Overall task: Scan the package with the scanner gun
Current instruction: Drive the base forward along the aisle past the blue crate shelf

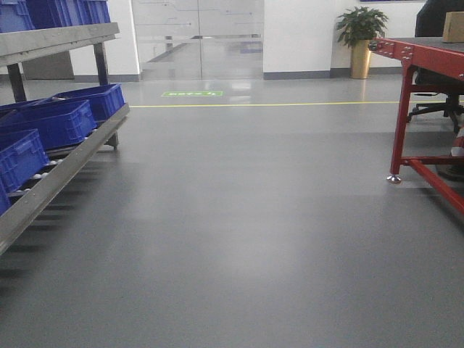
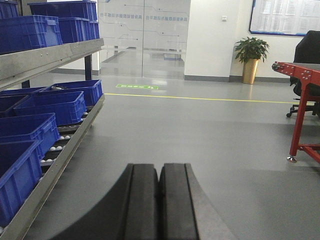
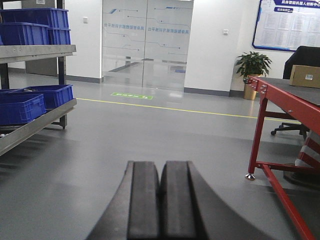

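Observation:
The package point(image 3: 305, 76), a tan cardboard box with a small white label, rests on the red table point(image 3: 285, 97) far to the right. The front view catches only its corner point(image 1: 454, 26) at the frame edge. The scanner gun is out of view. My left gripper point(image 2: 159, 168) is shut, its black fingers point(image 2: 142, 200) pressed together with nothing between them, pointing over bare grey floor. My right gripper point(image 3: 160, 165) is shut and empty too, aimed across the floor left of the red table. Neither gripper shows in the front view.
A metal roller rack point(image 1: 65, 163) with several blue bins point(image 1: 51, 119) runs along the left. A red table leg point(image 1: 399, 119) stands at the right, with a black chair point(image 2: 307, 55) behind. A potted plant point(image 1: 360, 36) and glass doors point(image 1: 197, 36) are at the back.

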### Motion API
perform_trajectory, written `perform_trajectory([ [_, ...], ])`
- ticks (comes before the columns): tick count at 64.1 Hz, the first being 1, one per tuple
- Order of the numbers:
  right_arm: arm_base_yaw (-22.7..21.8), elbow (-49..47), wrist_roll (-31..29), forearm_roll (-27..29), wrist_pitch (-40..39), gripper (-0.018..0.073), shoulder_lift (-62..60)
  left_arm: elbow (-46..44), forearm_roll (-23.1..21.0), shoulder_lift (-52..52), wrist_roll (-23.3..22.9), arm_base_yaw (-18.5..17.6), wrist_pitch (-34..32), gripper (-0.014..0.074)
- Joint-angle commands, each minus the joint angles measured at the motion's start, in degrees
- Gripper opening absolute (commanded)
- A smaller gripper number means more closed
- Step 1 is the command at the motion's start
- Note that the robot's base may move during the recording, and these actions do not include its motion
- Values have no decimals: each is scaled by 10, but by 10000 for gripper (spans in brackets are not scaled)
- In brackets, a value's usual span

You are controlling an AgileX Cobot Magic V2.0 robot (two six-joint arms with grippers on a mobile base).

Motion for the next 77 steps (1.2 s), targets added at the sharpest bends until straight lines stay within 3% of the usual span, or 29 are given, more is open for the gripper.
perform_trajectory([
  [1,1,0,-1,-3,-10,-169,-2,-1,0,-2,-3,-3,-10,-111],
  [77,1,0,-1,-3,-10,-169,-2,-1,0,-2,-3,-3,-10,-111],
])
